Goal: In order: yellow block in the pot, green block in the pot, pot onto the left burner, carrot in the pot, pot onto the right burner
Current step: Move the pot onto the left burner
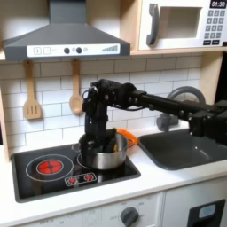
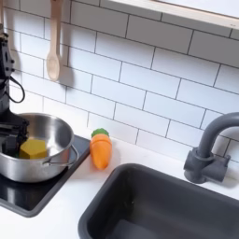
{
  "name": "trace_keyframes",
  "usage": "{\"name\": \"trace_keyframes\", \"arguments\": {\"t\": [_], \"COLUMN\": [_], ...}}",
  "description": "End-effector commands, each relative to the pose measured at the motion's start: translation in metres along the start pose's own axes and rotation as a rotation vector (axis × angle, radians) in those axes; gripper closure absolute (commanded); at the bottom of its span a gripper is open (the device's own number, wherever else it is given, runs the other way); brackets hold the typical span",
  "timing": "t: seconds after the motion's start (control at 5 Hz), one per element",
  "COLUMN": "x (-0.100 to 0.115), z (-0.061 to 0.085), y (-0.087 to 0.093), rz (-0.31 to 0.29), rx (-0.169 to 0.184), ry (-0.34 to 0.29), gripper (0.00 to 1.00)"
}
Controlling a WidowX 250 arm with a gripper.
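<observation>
Inside the pot [image 2: 58, 140], the yellow block [image 2: 35, 147]

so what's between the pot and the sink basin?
The carrot lies there, on the white counter just off the cooktop edge, in the second exterior view. It sits beside the pot, apart from it, short of the sink.

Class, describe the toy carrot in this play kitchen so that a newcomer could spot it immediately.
Find the dark sink basin in the white counter, then look toward the black cooktop in the second exterior view. The carrot lies on the white strip between them, close beside the silver pot. It is orange and tapered with a green top, unlike the yellow block inside the pot.
</observation>
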State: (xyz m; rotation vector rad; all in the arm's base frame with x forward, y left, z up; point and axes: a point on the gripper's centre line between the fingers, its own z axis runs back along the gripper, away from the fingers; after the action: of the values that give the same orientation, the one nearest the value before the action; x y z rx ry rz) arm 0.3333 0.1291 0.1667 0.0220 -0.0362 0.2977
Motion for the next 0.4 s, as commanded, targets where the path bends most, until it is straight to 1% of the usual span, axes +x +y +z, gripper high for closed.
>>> {"name": "trace_keyframes", "arguments": {"t": [0.0, 0.2], "x": [0.0000, 0.0023], "z": [-0.0012, 0.0003], "y": [0.0083, 0.0114], "rz": [-0.012, -0.004], "rx": [-0.065, -0.119], "ry": [-0.032, -0.052], "gripper": [0.00, 0.00]}}
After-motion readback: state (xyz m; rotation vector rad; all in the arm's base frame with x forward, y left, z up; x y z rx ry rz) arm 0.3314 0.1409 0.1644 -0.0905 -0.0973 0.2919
